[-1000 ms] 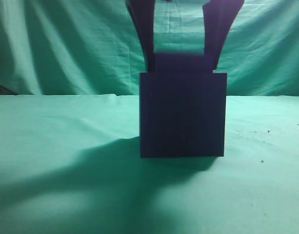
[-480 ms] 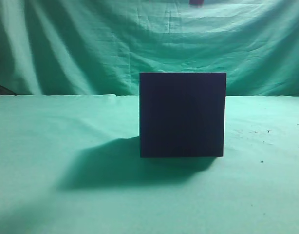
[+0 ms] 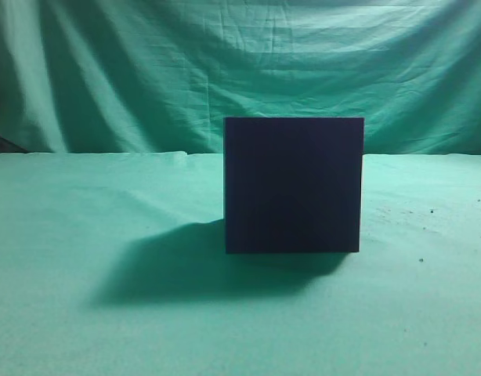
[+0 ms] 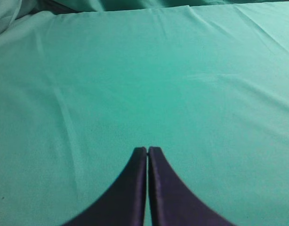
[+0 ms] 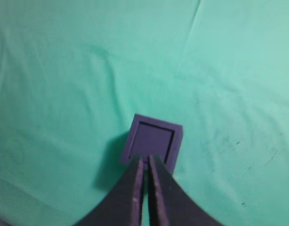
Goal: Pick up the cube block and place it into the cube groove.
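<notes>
Resting unmarked, cube block [image 5: 151,139] in cube groove [image 3: 294,185]

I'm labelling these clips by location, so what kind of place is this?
Probably a staged robot test bench, not a home or shop. A green cloth covers the table and hangs as a backdrop, a lone dark box with a square recess sits on it, and closed gripper fingers hover above.

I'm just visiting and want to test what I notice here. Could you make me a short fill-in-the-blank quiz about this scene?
1. The dark box stands on a ____ cloth.
2. From above, the box top shows a ____ shaped inset.
3. The right gripper fingers are ____.
4. The left gripper hangs over bare ____.

Missing words: green; square; closed; cloth
</notes>
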You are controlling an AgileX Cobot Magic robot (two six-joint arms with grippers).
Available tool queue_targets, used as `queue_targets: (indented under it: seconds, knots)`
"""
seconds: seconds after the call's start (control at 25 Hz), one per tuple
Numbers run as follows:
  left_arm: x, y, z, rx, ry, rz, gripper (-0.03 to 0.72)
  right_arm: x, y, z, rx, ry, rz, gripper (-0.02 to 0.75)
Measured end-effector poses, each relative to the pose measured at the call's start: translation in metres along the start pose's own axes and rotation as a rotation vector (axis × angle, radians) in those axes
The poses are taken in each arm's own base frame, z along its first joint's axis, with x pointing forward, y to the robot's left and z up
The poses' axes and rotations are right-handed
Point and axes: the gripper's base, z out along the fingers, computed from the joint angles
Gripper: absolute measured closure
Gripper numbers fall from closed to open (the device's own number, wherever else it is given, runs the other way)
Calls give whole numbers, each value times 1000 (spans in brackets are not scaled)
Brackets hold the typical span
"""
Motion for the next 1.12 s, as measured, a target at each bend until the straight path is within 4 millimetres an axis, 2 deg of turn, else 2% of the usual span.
queue_targets:
  seconds: [0.12, 0.2, 0.44, 0.68, 0.92, 1.12]
  knots:
    - [0, 0, 0, 0, 0, 0, 688, 13, -15, -30, 25, -90, -11, 738]
    - [0, 0, 0, 0, 0, 0, 688, 26, -26, -37, 61, -113, -24, 738]
    - [0, 0, 0, 0, 0, 0, 688, 78, -54, -40, 86, -151, -46, 738]
    - [0, 0, 0, 0, 0, 0, 688, 122, -73, -50, -22, -352, -52, 738]
    - [0, 0, 0, 0, 0, 0, 688, 150, -89, -67, -12, -355, -39, 738]
    - [0, 0, 0, 0, 0, 0, 688, 155, -91, -60, 27, -329, -177, 738]
